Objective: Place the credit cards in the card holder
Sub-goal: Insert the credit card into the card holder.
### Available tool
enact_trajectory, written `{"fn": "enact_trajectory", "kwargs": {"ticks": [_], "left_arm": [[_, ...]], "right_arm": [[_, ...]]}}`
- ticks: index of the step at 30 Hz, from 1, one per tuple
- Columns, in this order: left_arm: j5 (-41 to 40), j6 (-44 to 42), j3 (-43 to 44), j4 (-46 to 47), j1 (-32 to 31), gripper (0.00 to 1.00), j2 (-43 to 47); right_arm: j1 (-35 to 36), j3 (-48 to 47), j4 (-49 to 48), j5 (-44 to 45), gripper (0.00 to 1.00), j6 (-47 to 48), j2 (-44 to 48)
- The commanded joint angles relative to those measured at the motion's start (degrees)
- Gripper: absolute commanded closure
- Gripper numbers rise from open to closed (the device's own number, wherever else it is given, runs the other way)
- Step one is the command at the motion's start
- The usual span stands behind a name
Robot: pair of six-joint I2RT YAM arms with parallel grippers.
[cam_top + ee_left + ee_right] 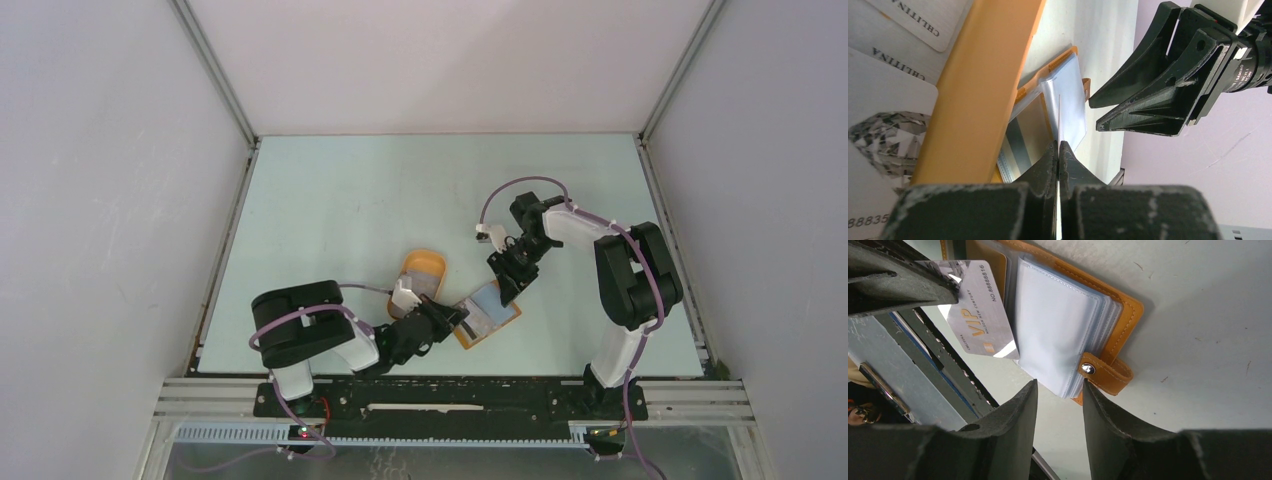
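Left tool (1058, 146) clenched on a credit card (980, 310), at the open card holder (1120, 307).
Right tool (1059, 386) half open, tips flanking the sleeve corner by the snap tab (1103, 372); contact unclear. Card holder lies on the table (350, 200), 4 o'clock from the oval tray (422, 268).

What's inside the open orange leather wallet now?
A stack of clear plastic sleeves; a silver VIP card, pinched by the left claw, meets their edge. Lower sleeves are covered.

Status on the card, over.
Left tool shut on card, its corner at the wallet sleeves. Right tool open, at the sleeves' edge by the snap tab. Card not yet seated. Spare cards in tray, clear of path.
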State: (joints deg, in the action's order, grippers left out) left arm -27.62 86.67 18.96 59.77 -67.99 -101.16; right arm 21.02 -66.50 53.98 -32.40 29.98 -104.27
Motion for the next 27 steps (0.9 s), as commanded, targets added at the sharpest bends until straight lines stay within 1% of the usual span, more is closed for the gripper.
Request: {"fn": "enact_trajectory", "kwargs": {"ticks": [1, 16, 23, 27], "left_arm": [[0.98, 1.24, 2.75, -5.33, 0.11, 1.00, -0.99], [-1.46, 4.20, 4.32, -19.99, 0.12, 1.00, 3.90], [-5.06, 2.75, 6.24, -25.32, 0.12, 1.00, 5.44], [-6.12, 1.20, 7.81, -26.09, 0.13, 1.00, 4.91]], "right_arm": [[0.47, -1.35, 0.52, -0.54, 0.53, 1.15, 1.07], [0.62, -1.39, 0.84, -0.99, 0.54, 1.22, 1.01], [0.98, -1.35, 1.66, -1.82, 0.57, 1.49, 0.39], [2.06, -1.43, 1.58, -1.42, 0.57, 1.40, 0.04]]}}
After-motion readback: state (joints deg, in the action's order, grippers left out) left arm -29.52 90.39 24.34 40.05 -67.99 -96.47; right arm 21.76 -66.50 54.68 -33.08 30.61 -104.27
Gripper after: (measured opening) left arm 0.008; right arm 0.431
